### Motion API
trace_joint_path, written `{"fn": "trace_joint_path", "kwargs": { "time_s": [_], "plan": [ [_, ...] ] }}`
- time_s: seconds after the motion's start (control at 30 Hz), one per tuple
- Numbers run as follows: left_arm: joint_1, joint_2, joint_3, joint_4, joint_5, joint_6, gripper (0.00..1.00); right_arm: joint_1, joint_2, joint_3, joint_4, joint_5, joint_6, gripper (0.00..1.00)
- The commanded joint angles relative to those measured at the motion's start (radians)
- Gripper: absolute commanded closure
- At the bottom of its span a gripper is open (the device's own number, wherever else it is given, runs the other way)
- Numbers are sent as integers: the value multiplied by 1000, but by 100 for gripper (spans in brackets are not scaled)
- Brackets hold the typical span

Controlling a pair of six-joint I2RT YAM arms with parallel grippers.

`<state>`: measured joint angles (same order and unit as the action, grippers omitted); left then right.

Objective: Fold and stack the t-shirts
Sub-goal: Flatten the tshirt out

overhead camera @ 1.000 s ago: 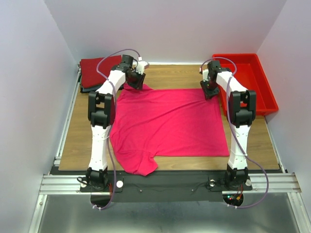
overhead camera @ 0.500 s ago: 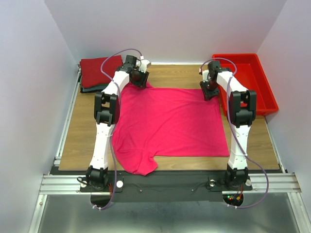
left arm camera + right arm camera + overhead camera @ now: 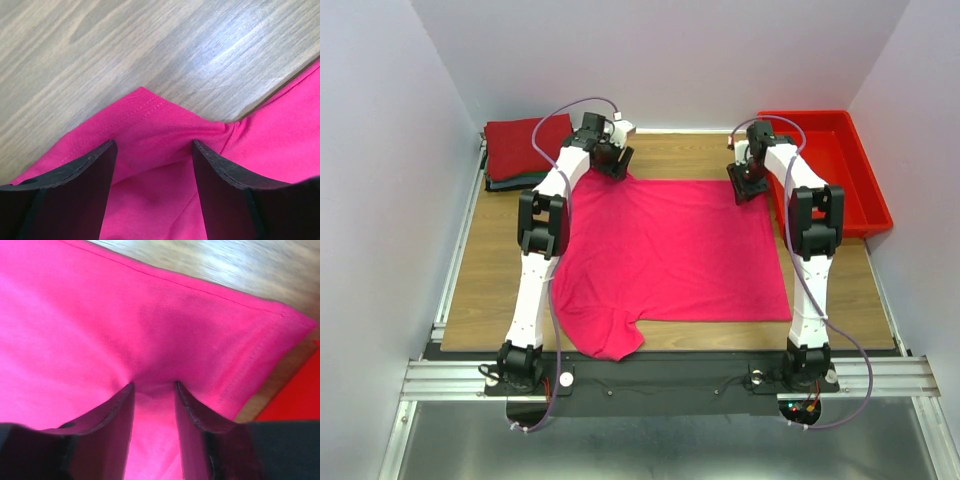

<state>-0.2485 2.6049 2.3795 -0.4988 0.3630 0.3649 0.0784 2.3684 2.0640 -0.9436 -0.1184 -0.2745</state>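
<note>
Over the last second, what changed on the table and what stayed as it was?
The left gripper moved toward the far right, dragging its corner of the pink t-shirt along. The right gripper shifted slightly farther. Folded shirts and red bin stayed put.

the top view looks down from above the near table (image 3: 480, 290) edge. both wrist views look close down at the far edge of the pink shirt, which the top view also shows.

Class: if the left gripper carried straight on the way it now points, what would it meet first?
The pink shirt: its corner already lies between the left gripper's fingers, with bare table just beyond. How much gap remains is unclear.
</note>
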Motion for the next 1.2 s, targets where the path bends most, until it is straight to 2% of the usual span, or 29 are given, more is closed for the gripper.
{"fn": "trace_joint_path", "kwargs": {
  "time_s": [0.0,0.07,0.17,0.2,0.27,0.33,0.43,0.57,0.9,1.17],
  "plan": [
    [5,-192,-20,37,46,49,26,-3,-53,47,-21,-104,-41,52],
    [5,-323,-81,17,73,83,26,-3,-119,38,-44,-159,-66,41],
    [5,-501,-253,-35,77,179,24,-3,-190,-19,-70,-210,-118,35],
    [5,-541,-352,-52,67,212,24,-3,-233,-43,-98,-219,-146,35],
    [9,-648,-457,-95,67,276,24,-3,-274,-128,-139,-225,-184,36],
    [21,-706,-612,-122,77,304,25,6,-319,-183,-164,-207,-203,40],
    [34,-790,-775,-150,82,332,33,9,-357,-319,-184,-161,-232,46],
    [51,-832,-917,-120,61,303,41,11,-347,-355,-172,-124,-232,49],
    [75,-819,-1161,3,-99,304,44,14,-264,-423,-64,-57,-210,54],
    [91,-865,-1356,40,-177,385,51,24,-262,-570,-15,-9,-246,55]
  ]
}}
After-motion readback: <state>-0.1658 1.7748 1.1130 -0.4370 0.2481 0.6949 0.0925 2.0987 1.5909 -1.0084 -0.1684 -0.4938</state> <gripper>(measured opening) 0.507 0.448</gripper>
